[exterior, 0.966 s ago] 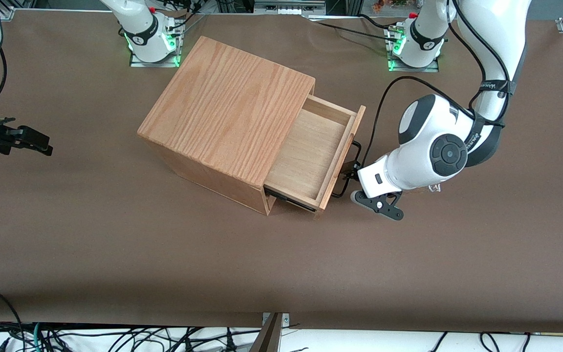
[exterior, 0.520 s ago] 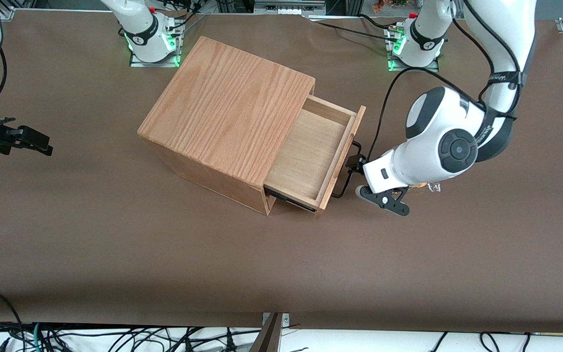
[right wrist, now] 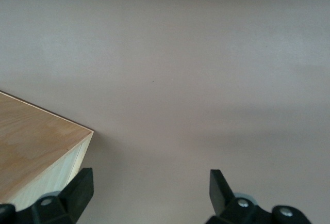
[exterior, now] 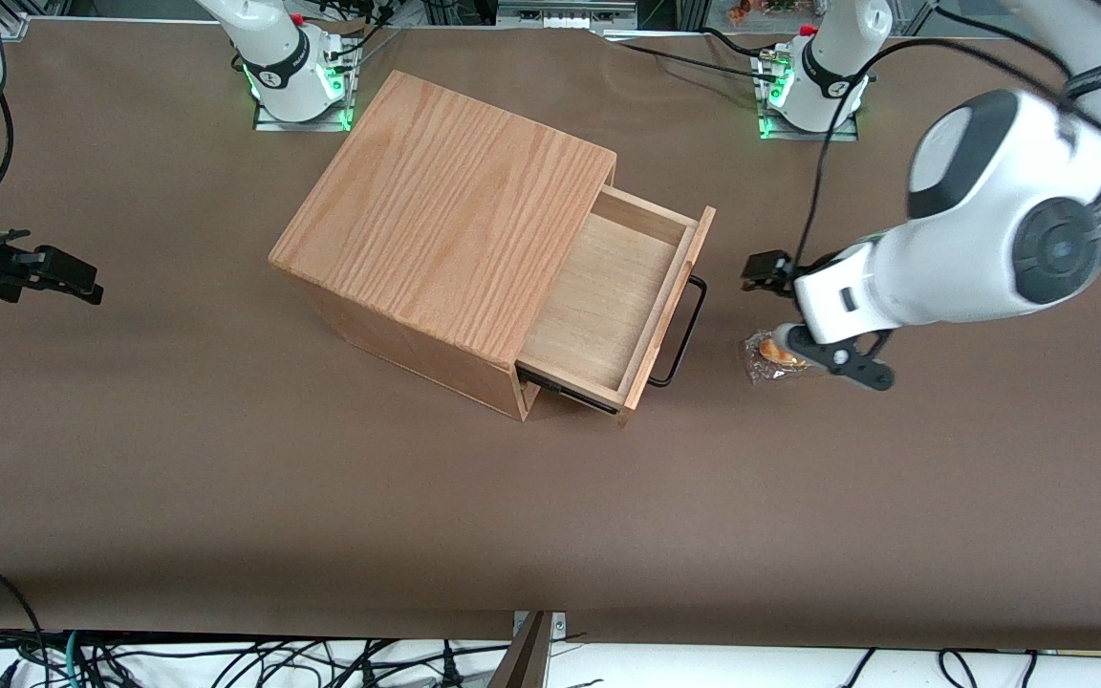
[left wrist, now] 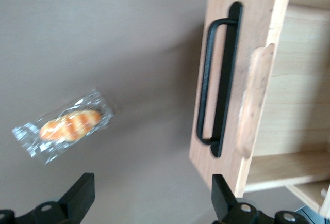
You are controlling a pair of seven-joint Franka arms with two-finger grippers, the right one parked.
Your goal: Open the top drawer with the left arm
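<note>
The top drawer (exterior: 608, 296) stands pulled out of its wooden box (exterior: 445, 210), showing its pale inside. Its black wire handle (exterior: 684, 330) hangs free on the oak-grain front (left wrist: 247, 53); the handle (left wrist: 219, 79) is untouched. The left arm's gripper (exterior: 763, 270) hovers apart from the handle, off toward the working arm's end of the table. In the left wrist view the gripper (left wrist: 152, 201) is open, with only bare table between its fingers (left wrist: 77, 198).
A clear-wrapped bread roll (exterior: 772, 354) lies on the brown table under the wrist, also seen as the roll (left wrist: 67, 126) beside the drawer front. Two arm bases with green lights (exterior: 297, 81) (exterior: 813, 86) stand at the table's rear edge. Cables run along the near edge.
The gripper has left the drawer handle and drawn away toward the working arm's end, rising. The wrapped roll is now partly uncovered. The drawer has not moved.
</note>
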